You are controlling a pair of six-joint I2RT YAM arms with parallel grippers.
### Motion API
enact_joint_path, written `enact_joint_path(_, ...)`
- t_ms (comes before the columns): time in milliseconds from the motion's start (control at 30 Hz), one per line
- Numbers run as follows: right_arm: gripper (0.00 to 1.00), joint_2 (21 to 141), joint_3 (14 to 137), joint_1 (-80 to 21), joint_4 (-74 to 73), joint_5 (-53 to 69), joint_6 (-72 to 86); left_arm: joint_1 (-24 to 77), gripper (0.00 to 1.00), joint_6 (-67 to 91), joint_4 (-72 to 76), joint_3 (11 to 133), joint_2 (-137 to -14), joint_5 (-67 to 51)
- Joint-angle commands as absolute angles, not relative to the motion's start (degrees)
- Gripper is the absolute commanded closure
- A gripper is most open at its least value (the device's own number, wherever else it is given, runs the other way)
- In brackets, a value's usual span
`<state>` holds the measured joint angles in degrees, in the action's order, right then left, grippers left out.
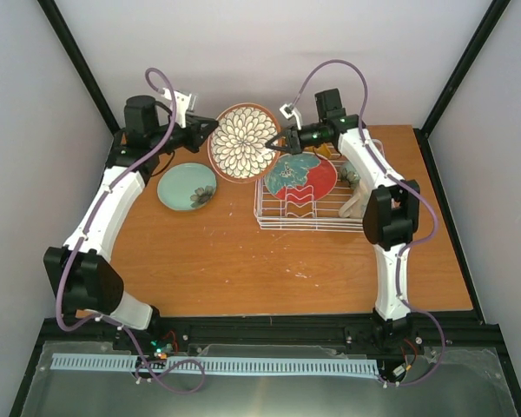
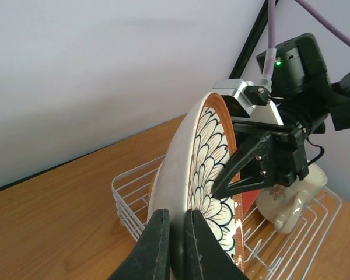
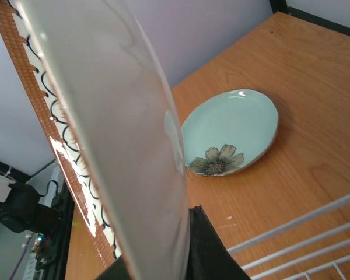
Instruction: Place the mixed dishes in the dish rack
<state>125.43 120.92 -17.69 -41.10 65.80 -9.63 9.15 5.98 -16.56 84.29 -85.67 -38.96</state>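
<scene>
1. White walls and a black frame are seen around a wooden table [image 1: 243,261], at whose near edge both arms are mounted.
2. Toward the far right of the table, the dish rack [image 1: 282,219] is set flat on the wood.
3. An orange-rimmed scalloped plate [image 1: 243,142] is held upright on edge in the air, just left of the rack's far corner, between the two grippers.
4. The red-and-teal plate [image 1: 304,174] is propped among the rack's prongs, tilted back.
5. The small teal bowl [image 1: 184,184], marked with a dark flower, is left on the table, well apart from the rack and below the left gripper.
6. The cream mug [image 2: 289,204] is lodged in the rack's right end.
7. The plate's left rim is pinched by the left gripper [image 1: 210,130], its fingers nearly together.
8. The opposite rim is clasped by the right gripper [image 1: 276,139], one finger pressed on each face.
</scene>
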Motion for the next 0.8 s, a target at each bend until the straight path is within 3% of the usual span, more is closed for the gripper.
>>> enact_joint_path(0,0.97,117.83,117.31,-22.67,-32.78,76.14,-16.69,14.35,0.99,5.82,-13.72,86.95,-88.70,-41.05)
enact_joint_path(300,0.97,103.81,101.41,-21.05,-15.80,69.54,-12.10,16.06,0.98,5.78,-13.68,87.35,-91.22,-41.01)
enact_joint_path(400,0.97,100.79,98.17,-20.13,-11.20,68.04,-10.05,16.17,0.94,5.89,-13.67,87.45,-91.46,-40.91)
enact_joint_path(567,0.97,95.37,92.41,-19.69,-3.58,64.29,-6.88,16.17,0.75,6.05,-13.46,87.22,-91.32,-40.46)
enact_joint_path(767,0.97,89.71,87.86,-19.62,-1.41,57.67,-8.50,16.26,0.70,6.45,-11.94,86.66,-91.26,-40.52)
